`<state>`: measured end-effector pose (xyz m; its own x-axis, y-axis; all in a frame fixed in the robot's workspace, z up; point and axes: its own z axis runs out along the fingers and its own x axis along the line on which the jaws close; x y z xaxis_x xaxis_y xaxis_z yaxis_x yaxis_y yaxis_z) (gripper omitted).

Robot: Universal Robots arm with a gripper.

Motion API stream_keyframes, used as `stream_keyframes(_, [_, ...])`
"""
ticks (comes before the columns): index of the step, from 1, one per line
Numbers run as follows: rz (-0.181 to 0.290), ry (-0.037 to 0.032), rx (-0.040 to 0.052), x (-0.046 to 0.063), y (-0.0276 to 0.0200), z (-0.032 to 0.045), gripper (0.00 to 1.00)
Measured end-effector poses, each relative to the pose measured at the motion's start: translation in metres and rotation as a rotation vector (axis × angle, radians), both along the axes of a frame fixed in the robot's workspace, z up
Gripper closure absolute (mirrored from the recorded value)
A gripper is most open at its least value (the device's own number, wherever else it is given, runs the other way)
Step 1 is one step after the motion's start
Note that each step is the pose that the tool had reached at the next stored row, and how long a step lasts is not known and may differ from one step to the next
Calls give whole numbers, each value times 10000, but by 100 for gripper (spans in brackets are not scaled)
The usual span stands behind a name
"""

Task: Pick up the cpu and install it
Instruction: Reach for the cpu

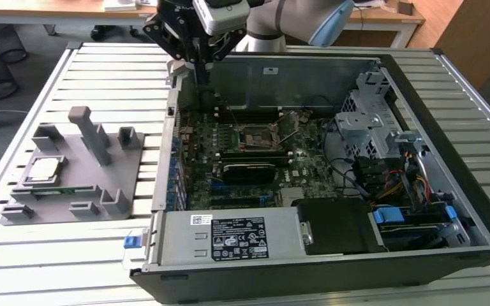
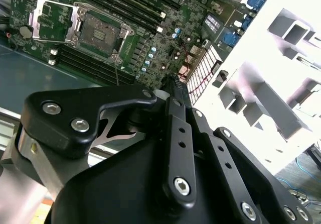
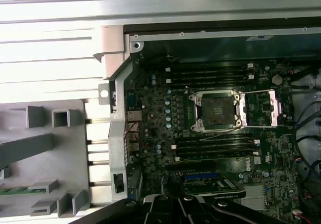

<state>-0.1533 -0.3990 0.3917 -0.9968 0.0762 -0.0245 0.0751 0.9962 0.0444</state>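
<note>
In the exterior view the tool (image 1: 201, 73) hangs over the back corner of the open computer case (image 1: 296, 80), closed to a point and gripping nothing. The cpu (image 1: 43, 169) lies flat in the grey holder (image 1: 100, 191) on the desk (image 1: 23, 252), well apart, toward 8 o'clock from the tool. The bare socket (image 1: 254, 136) sits toward 5 o'clock. The chip is square, so no long axis matters.

In the second wrist view the tool's black linkage hides the near ground.

In the first wrist view the holder is cut off at the edge, with a green memory stick (image 3: 15, 190) partly seen.
</note>
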Motion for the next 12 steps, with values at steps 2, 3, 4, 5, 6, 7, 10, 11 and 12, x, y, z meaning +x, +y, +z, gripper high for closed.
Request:
stream_keyframes(2, [0, -1, 0, -11, 0, -1, 89])
stream_keyframes(3, [0, 0, 0, -18, 0, -1, 89])
stream_keyframes(4, [0, 0, 0, -25, 0, -2, 89])
stream_keyframes(5, [0, 0, 0, -31, 0, -2, 89])
stream_keyframes(6, [1, -1, 0, -37, 0, -3, 89])
stream_keyframes(7, [0, 0, 0, -43, 0, -4, 89])
stream_keyframes(10, [1, 0, 0, -63, 0, -4, 89])
stream_keyframes(11, [1, 0, -1, -70, 0, -4, 89])
stream_keyframes(12, [0, 0, -1, -81, 0, -4, 89])
